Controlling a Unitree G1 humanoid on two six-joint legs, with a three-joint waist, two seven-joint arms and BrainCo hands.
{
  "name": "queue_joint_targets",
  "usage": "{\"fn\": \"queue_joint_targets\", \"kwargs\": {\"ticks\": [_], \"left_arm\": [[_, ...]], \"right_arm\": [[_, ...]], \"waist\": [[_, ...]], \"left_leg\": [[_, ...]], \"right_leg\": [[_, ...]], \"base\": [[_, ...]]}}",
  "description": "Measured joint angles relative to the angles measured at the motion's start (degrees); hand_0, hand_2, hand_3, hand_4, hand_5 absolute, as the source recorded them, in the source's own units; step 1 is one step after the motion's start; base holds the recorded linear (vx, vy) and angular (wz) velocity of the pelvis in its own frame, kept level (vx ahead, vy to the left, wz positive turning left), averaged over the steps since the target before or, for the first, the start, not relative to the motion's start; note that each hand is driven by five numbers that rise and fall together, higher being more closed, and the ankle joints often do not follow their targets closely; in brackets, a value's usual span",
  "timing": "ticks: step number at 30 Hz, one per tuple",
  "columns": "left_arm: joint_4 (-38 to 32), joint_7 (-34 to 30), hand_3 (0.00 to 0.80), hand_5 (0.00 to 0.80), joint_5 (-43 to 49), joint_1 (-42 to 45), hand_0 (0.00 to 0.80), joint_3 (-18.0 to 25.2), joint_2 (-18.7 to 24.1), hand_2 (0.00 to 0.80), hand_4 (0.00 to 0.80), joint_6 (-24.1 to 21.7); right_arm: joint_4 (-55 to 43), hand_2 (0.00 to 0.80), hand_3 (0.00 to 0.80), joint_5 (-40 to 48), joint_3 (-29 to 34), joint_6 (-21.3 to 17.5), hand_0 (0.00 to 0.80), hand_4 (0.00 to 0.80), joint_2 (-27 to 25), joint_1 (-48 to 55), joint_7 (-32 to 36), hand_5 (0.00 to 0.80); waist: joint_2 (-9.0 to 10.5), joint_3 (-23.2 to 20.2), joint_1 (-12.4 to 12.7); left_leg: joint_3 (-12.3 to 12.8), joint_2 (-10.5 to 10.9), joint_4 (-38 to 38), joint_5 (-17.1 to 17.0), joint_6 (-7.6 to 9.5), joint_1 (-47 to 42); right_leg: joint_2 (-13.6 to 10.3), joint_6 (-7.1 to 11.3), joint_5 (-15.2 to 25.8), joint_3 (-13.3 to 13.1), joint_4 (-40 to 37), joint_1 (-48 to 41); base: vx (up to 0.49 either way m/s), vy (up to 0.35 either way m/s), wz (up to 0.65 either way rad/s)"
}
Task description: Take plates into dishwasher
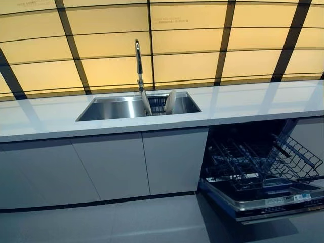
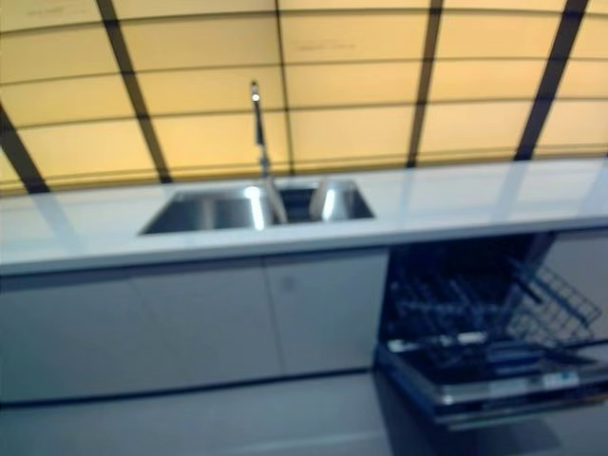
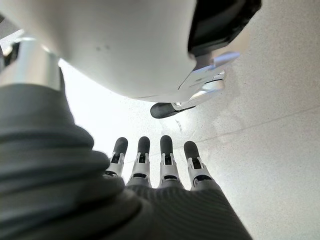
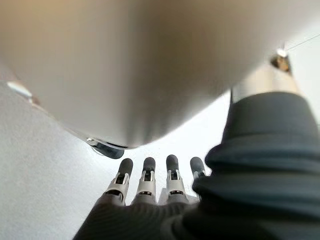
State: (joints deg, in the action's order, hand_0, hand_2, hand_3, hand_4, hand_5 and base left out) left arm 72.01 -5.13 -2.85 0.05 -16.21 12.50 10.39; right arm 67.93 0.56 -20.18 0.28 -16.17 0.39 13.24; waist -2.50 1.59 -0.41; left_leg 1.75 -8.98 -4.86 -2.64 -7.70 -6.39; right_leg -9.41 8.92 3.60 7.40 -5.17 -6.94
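Two pale plates stand on edge in a dark rack inside the steel sink, the other plate just right of the tap's base. The dishwasher at the lower right is open, its door down and its wire rack pulled out and empty. Neither hand shows in the eye views. My left hand hangs with straight fingers over the pale floor, holding nothing. My right hand also hangs with straight fingers and holds nothing.
A tall tap rises behind the sink. The white counter runs the full width above grey cabinet doors. A yellow tiled wall stands behind. Grey floor lies in front of the cabinets.
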Motion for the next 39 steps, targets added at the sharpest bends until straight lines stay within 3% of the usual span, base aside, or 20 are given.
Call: {"fn": "queue_joint_targets", "kwargs": {"ticks": [13,19,23,26,31,35,39], "left_arm": [[0.01,-0.02,0.0,0.0,0.0,0.01,0.0,-0.02,0.0,0.0,0.0,-0.13],[-0.08,0.01,0.0,0.0,0.01,0.12,0.0,-0.01,0.01,0.0,0.0,-0.16],[-1.83,-0.07,0.0,0.0,0.02,1.29,0.0,-0.01,0.4,0.0,0.0,-0.1],[-4.35,-0.66,0.0,0.0,0.7,2.78,0.0,0.14,1.21,0.0,0.0,-0.19],[-5.92,-1.34,0.0,0.0,2.07,3.67,0.0,0.47,2.25,0.0,0.0,-1.16],[-5.81,-1.37,0.0,0.0,2.07,3.69,0.0,0.57,2.52,0.0,0.0,-1.66],[-5.46,-1.36,0.0,0.0,2.08,3.0,0.0,0.58,2.54,0.0,0.0,-1.63]], "right_arm": [[0.0,0.0,0.0,-1.89,-0.11,-0.19,0.0,0.0,-0.17,-0.1,-3.25,0.0],[-2.89,0.0,0.0,-2.12,-1.05,-5.31,0.0,0.0,-0.83,-0.22,-2.18,0.0],[-14.84,0.0,0.0,-1.98,-3.58,-6.53,0.0,0.0,-3.72,-0.37,2.83,0.0],[-31.84,0.0,0.0,-0.63,-5.23,-5.61,0.0,0.0,-8.38,-0.76,10.38,0.0],[-51.88,0.0,0.0,6.76,-5.07,-2.83,0.0,0.0,-17.6,-4.25,19.66,0.0],[-61.15,0.0,0.0,14.16,-2.19,0.78,0.0,0.0,-19.22,-9.4,20.99,0.0],[-63.7,0.0,0.0,20.56,0.32,2.01,0.0,0.0,-18.53,-18.61,19.13,0.0]], "waist": [[-0.05,-0.02,0.0],[-0.04,0.0,0.03],[0.1,0.1,0.13],[0.32,0.15,0.16],[0.85,0.26,1.27],[1.18,0.36,1.12],[1.27,0.3,1.26]], "left_leg": [[-0.02,0.0,0.0,0.0,0.0,0.04],[-0.08,0.0,0.01,-0.01,0.01,0.06],[-0.11,0.0,0.0,-0.03,0.02,0.13],[-0.17,0.0,0.0,-0.05,0.02,0.12],[-0.37,0.05,0.04,-0.24,0.09,0.15],[-0.34,0.06,-0.01,-0.29,0.0,0.23],[-0.33,0.05,0.0,-0.34,-0.06,0.26]], "right_leg": [[0.0,0.0,-0.01,0.03,0.0,0.03],[0.0,0.0,-0.01,0.1,0.0,-0.01],[0.02,0.01,0.0,0.14,0.0,-0.01],[0.03,0.0,0.0,0.27,-0.02,0.01],[0.01,-0.01,0.01,0.59,-0.02,0.11],[0.0,0.05,0.01,0.52,-0.02,0.23],[0.0,0.09,0.03,0.46,0.01,0.1]], "base": [[0.0,0.0,0.0],[-0.002,-0.006,0.0],[-0.018,-0.037,0.0],[0.0,0.0,0.0],[-0.006,-0.002,0.02],[0.0,0.0,0.0],[-0.012,-0.046,0.0]]}}
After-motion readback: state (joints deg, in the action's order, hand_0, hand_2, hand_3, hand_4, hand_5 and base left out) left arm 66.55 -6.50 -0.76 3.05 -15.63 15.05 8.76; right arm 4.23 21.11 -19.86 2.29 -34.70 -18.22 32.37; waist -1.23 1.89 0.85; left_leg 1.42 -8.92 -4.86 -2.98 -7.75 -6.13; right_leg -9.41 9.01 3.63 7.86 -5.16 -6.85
